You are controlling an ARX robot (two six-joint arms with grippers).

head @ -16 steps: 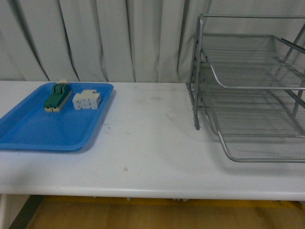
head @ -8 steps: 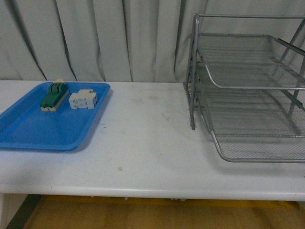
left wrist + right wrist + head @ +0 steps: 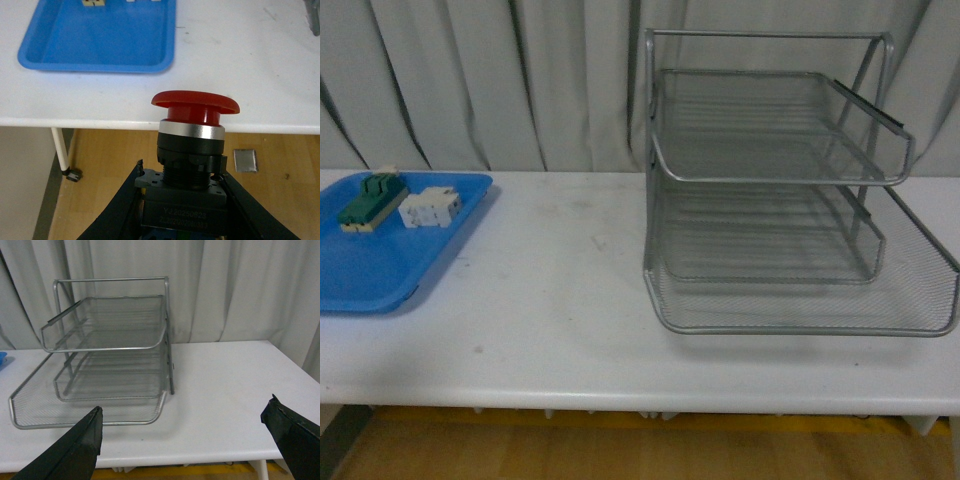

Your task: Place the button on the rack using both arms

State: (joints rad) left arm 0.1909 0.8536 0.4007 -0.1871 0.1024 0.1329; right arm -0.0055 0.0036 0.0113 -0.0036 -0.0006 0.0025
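While the blue tray (image 3: 380, 270) lies at the table's (image 3: 560, 330) left end, the left gripper (image 3: 182, 200) clamps the button (image 3: 195, 107) by its blocky body, red cap standing clear beyond the fingertips. Rightward stands the rack (image 3: 770, 200); the right gripper (image 3: 184, 412), jaws spread wide and holding nothing, faces it from well apart.
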